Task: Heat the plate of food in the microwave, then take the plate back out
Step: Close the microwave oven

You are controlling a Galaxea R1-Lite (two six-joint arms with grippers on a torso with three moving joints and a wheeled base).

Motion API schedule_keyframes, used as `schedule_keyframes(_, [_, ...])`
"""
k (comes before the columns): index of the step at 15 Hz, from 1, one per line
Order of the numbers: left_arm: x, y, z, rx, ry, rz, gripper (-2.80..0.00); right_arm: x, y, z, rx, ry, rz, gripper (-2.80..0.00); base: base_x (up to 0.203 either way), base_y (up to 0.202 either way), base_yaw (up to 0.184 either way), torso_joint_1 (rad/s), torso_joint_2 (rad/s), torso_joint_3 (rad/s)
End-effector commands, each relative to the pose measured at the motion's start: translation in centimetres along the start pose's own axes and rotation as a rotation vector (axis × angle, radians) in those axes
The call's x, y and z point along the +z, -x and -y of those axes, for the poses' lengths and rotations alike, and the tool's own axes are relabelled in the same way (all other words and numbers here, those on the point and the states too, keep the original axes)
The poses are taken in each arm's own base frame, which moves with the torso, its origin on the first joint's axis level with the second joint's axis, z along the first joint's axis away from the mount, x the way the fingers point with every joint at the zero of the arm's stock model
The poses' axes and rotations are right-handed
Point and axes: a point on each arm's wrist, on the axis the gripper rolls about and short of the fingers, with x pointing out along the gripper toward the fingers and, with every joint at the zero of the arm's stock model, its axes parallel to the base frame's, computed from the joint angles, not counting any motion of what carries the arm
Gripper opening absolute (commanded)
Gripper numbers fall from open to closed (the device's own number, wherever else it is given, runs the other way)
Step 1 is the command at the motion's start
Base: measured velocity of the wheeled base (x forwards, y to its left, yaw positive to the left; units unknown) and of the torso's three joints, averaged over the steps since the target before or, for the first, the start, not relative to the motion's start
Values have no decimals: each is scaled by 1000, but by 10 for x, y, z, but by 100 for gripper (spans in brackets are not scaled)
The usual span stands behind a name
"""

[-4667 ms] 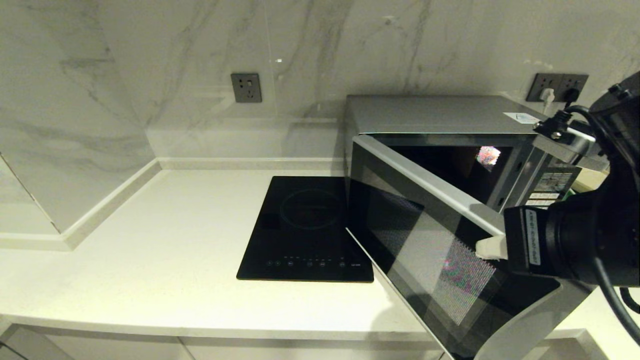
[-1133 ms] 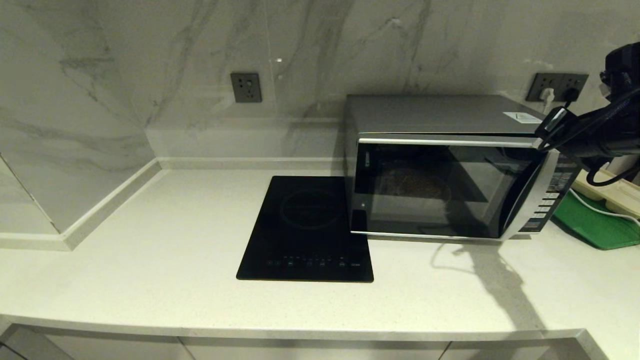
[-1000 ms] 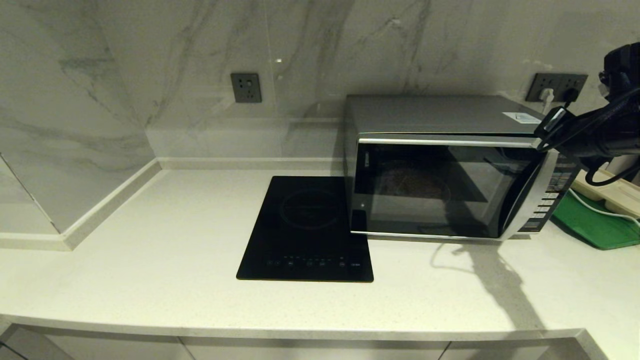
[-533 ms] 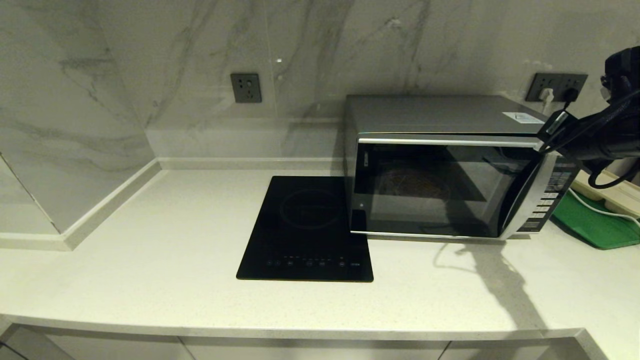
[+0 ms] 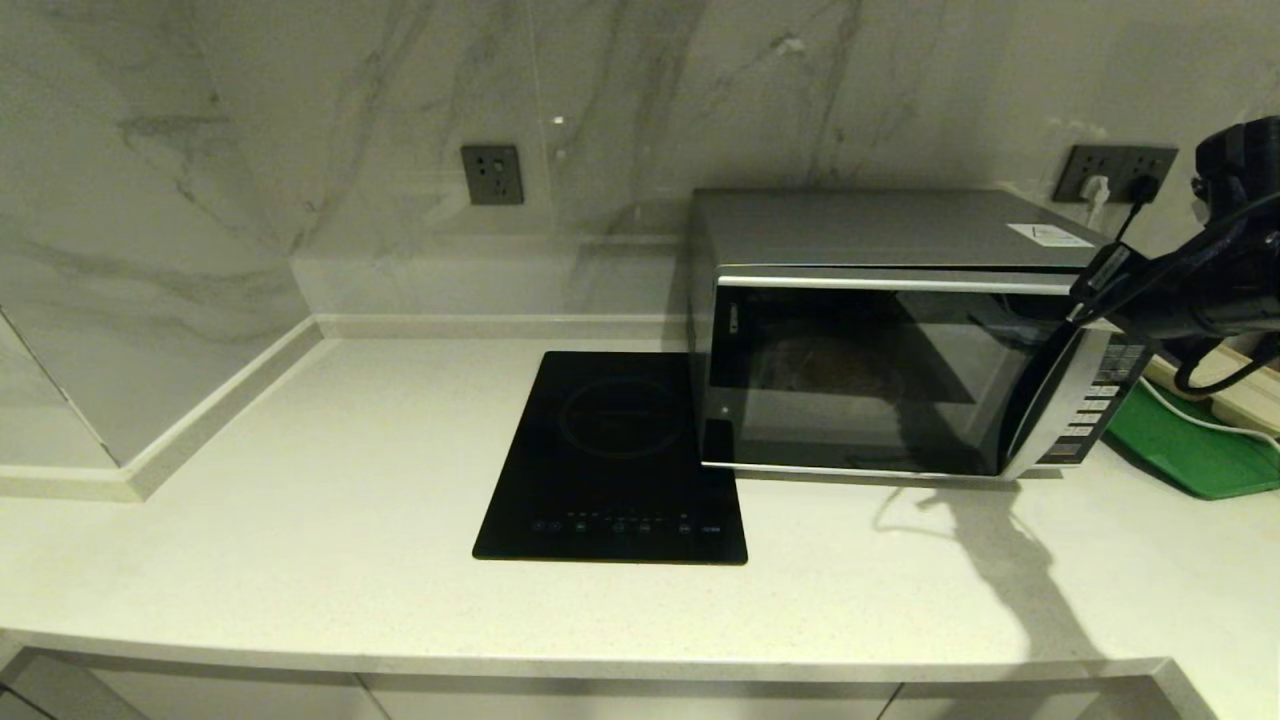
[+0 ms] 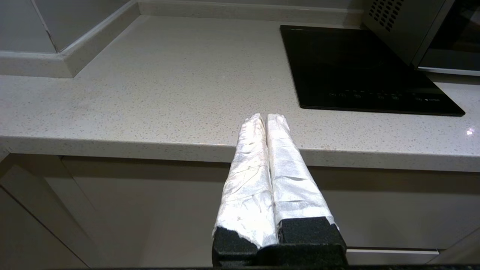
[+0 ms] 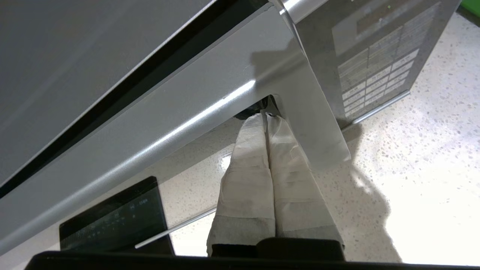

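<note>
The microwave (image 5: 890,340) stands on the counter with its dark glass door slightly ajar. Through the glass the plate of food (image 5: 828,366) shows only as a faint round brownish shape. My right arm (image 5: 1195,295) reaches to the door's upper right corner. There my right gripper (image 7: 266,116) is shut, nothing between its taped fingers (image 7: 247,165). Its tips sit in the notch where the door's top rim meets the silver handle strip (image 7: 315,116), next to the keypad (image 7: 375,75). My left gripper (image 6: 265,117) is shut and empty, parked below the counter's front edge.
A flat black cooktop (image 5: 615,455) lies left of the microwave. A green board (image 5: 1190,450) and a beige tray (image 5: 1235,385) sit to its right. Wall sockets (image 5: 1115,170) with plugged cables are behind. The pale counter (image 5: 300,500) spreads leftward.
The microwave door, wide open 4.7 s ago with my right gripper against it, is now almost closed. Over the last second my right arm has drifted slightly down and to the left.
</note>
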Motion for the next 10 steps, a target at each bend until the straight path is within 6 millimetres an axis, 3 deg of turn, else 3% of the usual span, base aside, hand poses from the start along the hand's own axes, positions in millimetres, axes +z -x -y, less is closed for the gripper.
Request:
schedule_keyframes(1, [0, 0, 0, 1, 1, 1, -280, 3, -8, -2, 3, -6, 9, -280, 0, 0, 0, 0, 0, 0])
schedule_keyframes(10, [0, 0, 0, 1, 1, 1, -280, 7, -7, -4, 31, -8, 46, -280, 0, 0, 0, 0, 0, 0])
